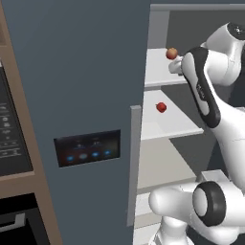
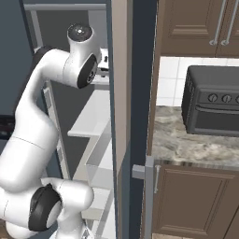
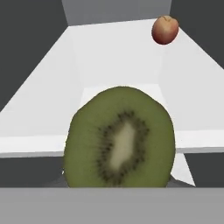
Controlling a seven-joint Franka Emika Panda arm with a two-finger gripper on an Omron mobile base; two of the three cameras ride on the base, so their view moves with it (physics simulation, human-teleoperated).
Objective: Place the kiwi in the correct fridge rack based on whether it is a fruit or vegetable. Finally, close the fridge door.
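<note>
One kiwi (image 3: 120,138) — one orange-red fruit (image 3: 165,29), one red fruit (image 1: 161,107)

Kiwi (image 3: 120,138) is held in the gripper, in front of the fridge rack (image 3: 109,57), cut face toward the hand camera. Peach (image 3: 165,29) on the rack, behind the kiwi and off to its right, well apart. One shelf (image 1: 167,125) below the rack holds a small fruit (image 1: 161,107). Door with display (image 1: 76,119) stands left of the rack; oven (image 2: 212,100) on the desk (image 2: 196,144), right of the fridge.
</note>
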